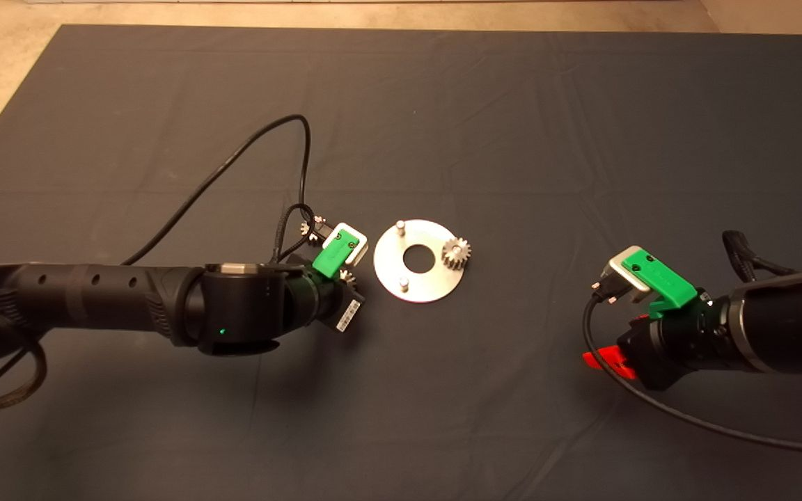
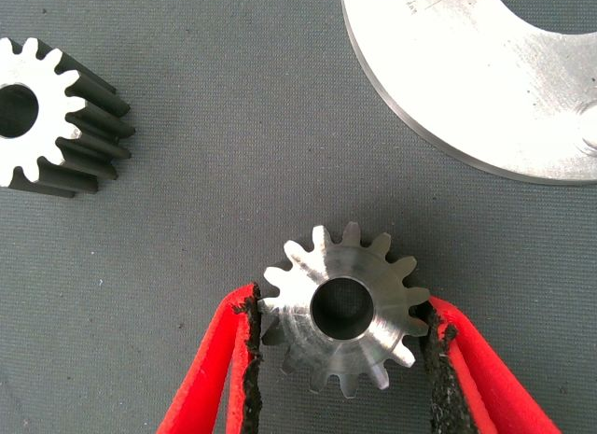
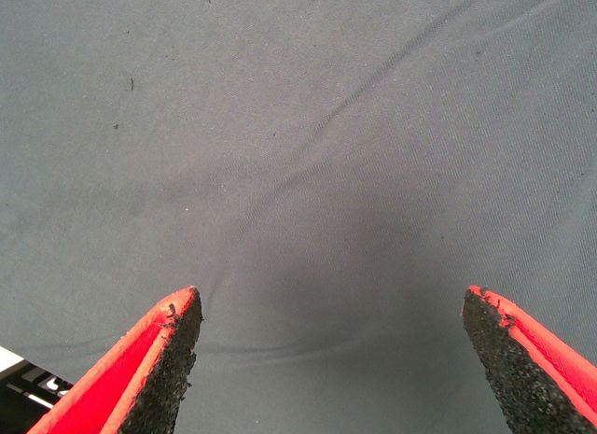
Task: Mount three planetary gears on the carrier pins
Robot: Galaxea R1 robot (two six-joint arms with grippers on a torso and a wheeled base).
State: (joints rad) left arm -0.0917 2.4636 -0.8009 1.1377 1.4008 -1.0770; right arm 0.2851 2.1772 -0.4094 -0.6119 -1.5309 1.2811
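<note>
1. The left gripper is low over the dark mat on the bench, just left of the flat shiny metal disc. Its black pads are clamped on a small silvery steel spur gear.
2. A second identical gear lies loose on the mat nearby.
3. On the disc, a third gear sits at the right pin; two short silvery pins stand bare.
4. The right gripper waits well apart with its fingers spread over bare mat.
5. Risk: the pads bear on tooth tips only, so the gear could tilt or slip, and a misaligned bore would jam on a pin.
</note>
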